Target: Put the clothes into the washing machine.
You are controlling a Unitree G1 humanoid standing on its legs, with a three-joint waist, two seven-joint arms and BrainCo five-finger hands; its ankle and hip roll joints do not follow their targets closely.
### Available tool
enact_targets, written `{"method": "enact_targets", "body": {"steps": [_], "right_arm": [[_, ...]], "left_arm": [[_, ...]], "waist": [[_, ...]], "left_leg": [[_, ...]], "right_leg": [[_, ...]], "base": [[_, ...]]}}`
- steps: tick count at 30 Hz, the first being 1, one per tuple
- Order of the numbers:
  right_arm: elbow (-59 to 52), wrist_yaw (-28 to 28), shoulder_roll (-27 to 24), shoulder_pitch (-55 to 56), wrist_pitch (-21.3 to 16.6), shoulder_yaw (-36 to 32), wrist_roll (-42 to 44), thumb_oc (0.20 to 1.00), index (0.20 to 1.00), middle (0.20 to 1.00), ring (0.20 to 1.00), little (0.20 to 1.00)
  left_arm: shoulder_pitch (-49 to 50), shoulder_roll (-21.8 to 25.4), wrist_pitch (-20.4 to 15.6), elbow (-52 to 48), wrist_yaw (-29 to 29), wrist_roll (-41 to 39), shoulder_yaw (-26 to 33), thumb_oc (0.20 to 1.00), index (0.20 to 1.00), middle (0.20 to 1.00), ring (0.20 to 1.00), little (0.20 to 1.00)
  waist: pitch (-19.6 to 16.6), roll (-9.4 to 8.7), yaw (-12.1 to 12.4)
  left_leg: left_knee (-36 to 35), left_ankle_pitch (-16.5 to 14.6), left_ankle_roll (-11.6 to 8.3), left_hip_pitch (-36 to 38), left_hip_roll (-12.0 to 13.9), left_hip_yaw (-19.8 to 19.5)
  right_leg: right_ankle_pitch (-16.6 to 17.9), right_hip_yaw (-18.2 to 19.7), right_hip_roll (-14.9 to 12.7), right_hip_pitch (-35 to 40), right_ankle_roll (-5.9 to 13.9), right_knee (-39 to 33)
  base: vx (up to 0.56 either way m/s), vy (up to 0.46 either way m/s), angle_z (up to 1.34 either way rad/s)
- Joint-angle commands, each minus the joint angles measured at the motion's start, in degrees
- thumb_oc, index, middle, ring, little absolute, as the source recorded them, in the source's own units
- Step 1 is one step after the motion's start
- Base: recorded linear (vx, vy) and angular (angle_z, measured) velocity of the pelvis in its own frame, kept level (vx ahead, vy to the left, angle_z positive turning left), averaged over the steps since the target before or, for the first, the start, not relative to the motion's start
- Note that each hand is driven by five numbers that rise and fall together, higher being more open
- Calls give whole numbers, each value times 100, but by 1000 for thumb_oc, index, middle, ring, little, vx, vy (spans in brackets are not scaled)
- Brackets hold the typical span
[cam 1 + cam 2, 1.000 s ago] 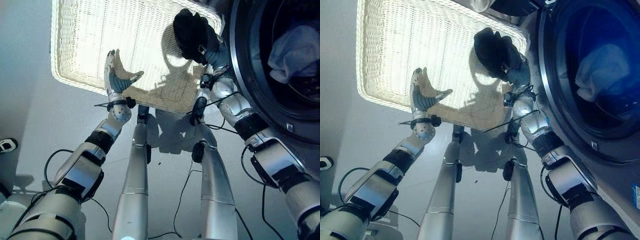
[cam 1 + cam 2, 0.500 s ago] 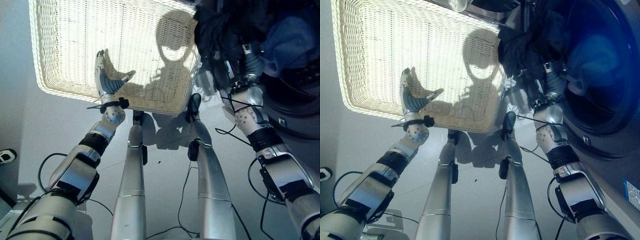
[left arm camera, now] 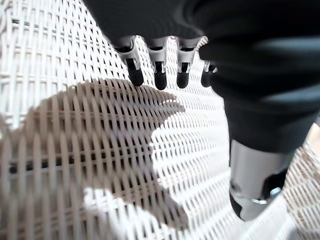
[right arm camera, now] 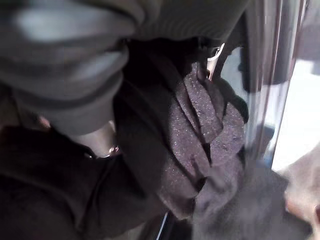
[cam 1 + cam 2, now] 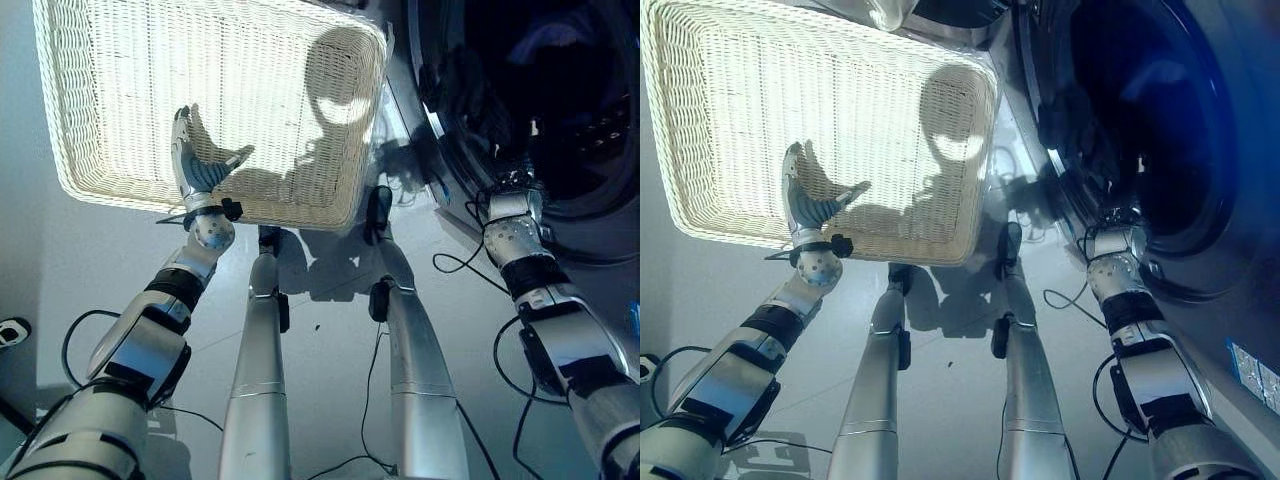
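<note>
On our left lies the basket [image 5: 120,100], a pale wicker tray with a low rim, and our left hand [image 5: 200,165] hangs over its near edge. The fingers [image 3: 157,70] are straight and loosely spread, the thumb [image 3: 255,185] held apart from them; they hold nothing. In the left wrist view we see the dark fingertips just above the weave and the hand's shadow lying across the wicker beneath them. The part of the basket we can see holds no clothes.

To the right of the basket stands the washer [image 5: 600,230], its round door opening facing us and its drum dark inside. Our right arm reaches up to the lower rim of that opening, and our right hand [image 5: 510,165] is at the mouth of the drum. A dark garment [image 4: 200,135] is bunched round it: in the right wrist view we see folds of black, slightly speckled cloth pressed close against the hand's cover and lying beside the door's rim. The cloth covers much of the fingers of this hand, but we can make out that they are curled on the garment. In the head views the garment shows as a dark mass [image 5: 470,95] at the opening's left edge. Deeper in the drum we make out a faint bluish shape [image 5: 560,40], too dim to name.
</note>
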Motion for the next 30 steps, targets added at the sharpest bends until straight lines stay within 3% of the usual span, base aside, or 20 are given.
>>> {"method": "enact_targets", "body": {"steps": [1,2,3,4,7,9,11,12,13,14,15,19,21,24,28,30], "right_arm": [[313,-672,-788,-95,445,-2,-133,200,200,200,200,200],[497,-817,-1016,-313,459,35,-154,200,200,200,200,200],[612,-1308,-1375,-676,208,113,-197,200,200,200,200,200],[648,-1399,-1455,-770,106,136,-191,200,200,200,200,200],[498,-2172,-1966,-1144,-782,252,-551,200,200,200,200,200],[13,-3054,-2315,-1262,-1233,286,-1074,200,200,200,200,200],[-89,-3295,-2436,-1271,-1320,254,-1225,200,200,200,200,200],[-179,-3577,-2556,-1275,-1367,216,-1393,278,278,278,278,278],[-206,-3789,-2663,-1253,-1367,160,-1599,555,555,555,555,555],[-210,-3813,-2675,-1247,-1360,149,-1621,639,639,639,639,639],[-151,-3909,-2724,-1269,-1266,128,-1697,1000,1000,1000,1000,1000],[186,-3781,-2821,-1287,-956,163,-1647,1000,1000,1000,1000,1000],[458,-3609,-2847,-1280,-560,222,-1663,1000,1000,1000,1000,1000],[865,-3575,-2855,-1251,319,480,-2314,1000,1000,1000,1000,1000],[1094,-3449,-2845,-1388,2253,1359,-4528,1000,1000,1000,1000,1000],[1113,-3415,-2798,-1559,2616,1742,-4809,1000,1000,1000,1000,1000]], "left_arm": [[-134,-47,-205,-67,22,-96,168,1000,1000,1000,1000,1000],[-86,-18,-207,-108,43,-93,119,1000,1000,1000,1000,1000],[87,52,-276,-192,111,-51,58,1000,1000,1000,1000,1000],[146,70,-299,-222,133,-35,52,1000,1000,1000,1000,1000],[536,278,-344,-562,221,-11,67,1000,1000,1000,1000,1000],[736,469,-315,-741,152,-49,146,1000,1000,1000,1000,1000],[767,531,-313,-758,90,-76,181,1000,1000,1000,1000,1000],[763,593,-318,-737,17,-107,206,1000,1000,1000,1000,1000],[734,626,-335,-690,-65,-164,236,1000,1000,1000,1000,1000],[726,630,-339,-679,-81,-175,235,1000,1000,1000,1000,1000],[682,641,-355,-612,-158,-194,247,1000,1000,1000,1000,1000],[596,675,-427,-485,-269,-262,190,1000,1000,1000,1000,1000],[527,710,-444,-418,-363,-331,162,1000,1000,1000,1000,1000],[441,707,-405,-382,-442,-396,76,1000,1000,1000,1000,1000],[369,677,-279,-492,-450,-396,-36,1000,1000,1000,1000,1000],[291,665,-187,-558,-475,-416,-91,1000,1000,1000,1000,1000]], "waist": [[-3,354,68],[-3,358,90],[-3,325,125],[-3,321,133],[-3,233,163],[-3,111,124],[-3,72,112],[-3,18,96],[-3,-16,79],[-3,-21,79],[-3,-36,71],[-3,-30,93],[-3,-3,111],[-3,35,143],[-3,71,192],[-3,93,220]], "left_leg": [[-393,217,496,136,-580,253],[-349,189,496,125,-569,230],[-286,133,496,114,-557,180],[-272,117,497,109,-550,167],[-276,71,504,132,-534,108],[-296,53,514,202,-514,94],[-299,45,523,227,-505,86],[-291,31,540,249,-503,68],[-265,14,557,265,-507,61],[-262,11,560,268,-509,60],[-241,-4,574,281,-521,52],[-227,-1,594,297,-553,34],[-228,7,599,307,-578,25],[-218,19,620,297,-623,5],[-194,37,670,244,-681,-5],[-185,45,681,214,-684,0]], "right_leg": [[-200,-529,407,251,594,294],[-203,-529,403,259,597,304],[-208,-528,398,287,604,301],[-210,-530,399,294,605,302],[-193,-580,426,375,622,261],[-175,-589,483,491,625,187],[-186,-587,499,528,622,187],[-200,-590,517,559,615,201],[-228,-590,530,583,603,229],[-233,-589,532,585,600,234],[-253,-581,541,599,591,253],[-278,-579,541,624,576,260],[-279,-580,528,635,572,247],[-265,-573,514,622,562,230],[-235,-571,532,574,542,216],[-250,-594,526,556,533,226]], "base": [[11,-31,0],[9,-60,-1],[5,-58,-1],[-1,-63,-1],[-16,-56,0],[-24,-39,2],[-7,-25,-2],[3,-16,-4],[7,-7,-3],[0,0,0],[16,12,-4],[5,2,-1],[0,0,0],[4,-2,1],[3,-10,1],[3,-18,1]]}}
